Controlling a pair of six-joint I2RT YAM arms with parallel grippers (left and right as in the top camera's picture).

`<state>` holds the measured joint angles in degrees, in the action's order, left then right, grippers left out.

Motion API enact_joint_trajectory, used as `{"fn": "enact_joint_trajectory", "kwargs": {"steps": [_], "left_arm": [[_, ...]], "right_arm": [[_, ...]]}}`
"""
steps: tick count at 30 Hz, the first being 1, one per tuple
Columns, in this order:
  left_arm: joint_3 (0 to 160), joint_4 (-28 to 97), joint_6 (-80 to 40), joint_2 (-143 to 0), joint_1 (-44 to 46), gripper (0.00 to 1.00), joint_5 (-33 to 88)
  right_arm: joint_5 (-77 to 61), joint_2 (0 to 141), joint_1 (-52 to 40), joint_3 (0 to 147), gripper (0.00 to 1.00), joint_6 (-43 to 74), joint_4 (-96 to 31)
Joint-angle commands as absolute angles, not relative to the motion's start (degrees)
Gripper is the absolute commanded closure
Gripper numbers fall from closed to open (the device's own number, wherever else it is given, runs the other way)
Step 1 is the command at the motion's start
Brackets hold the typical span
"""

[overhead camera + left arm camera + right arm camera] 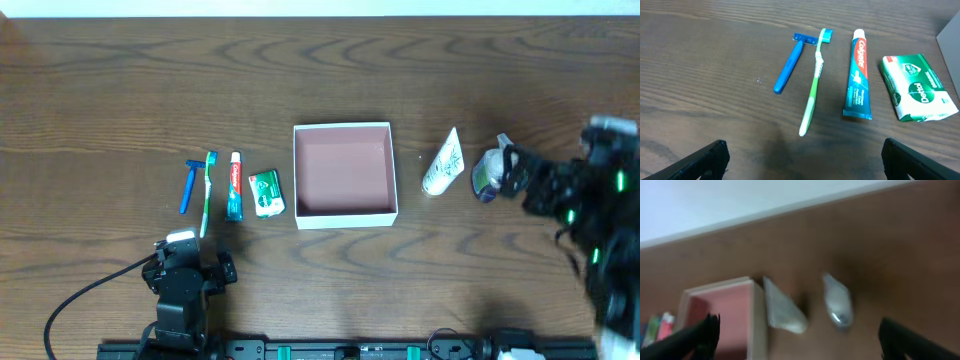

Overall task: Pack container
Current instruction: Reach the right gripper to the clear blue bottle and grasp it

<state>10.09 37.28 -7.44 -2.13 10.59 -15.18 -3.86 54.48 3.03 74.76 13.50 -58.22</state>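
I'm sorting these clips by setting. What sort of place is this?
Likely a robot lab bench, not a bathroom: a wooden table, a left arm and right arm at its edge, and toiletries like the toothpaste lined up beside an empty cardboard container.

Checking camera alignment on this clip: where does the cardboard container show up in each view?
Overhead: the container sits at table centre, with nothing in it.
Left wrist: only a pale sliver at the upper right edge, probably its wall.
Right wrist: lower left, blurred, pink inside showing.
Landmarks: the green soap packet links overhead and left wrist; the white tube links overhead and right wrist.
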Motion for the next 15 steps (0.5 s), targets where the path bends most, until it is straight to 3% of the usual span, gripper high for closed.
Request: {"fn": "enact_joint_trajectory", "kwargs": {"steps": [1, 15], "left_arm": [[9.39, 37.43, -7.11, -2.04, 10.24, 0.02, -15.51], [9.39, 37.43, -7.11, -2.04, 10.26, 0.02, -15.51]], "right_arm": [[1.5, 65.28, 3.57, 81.71, 0.01, 7.73, -62.57], [1.1, 95.92, 4.05, 85.03, 0.05, 5.43, -65.98]]}}
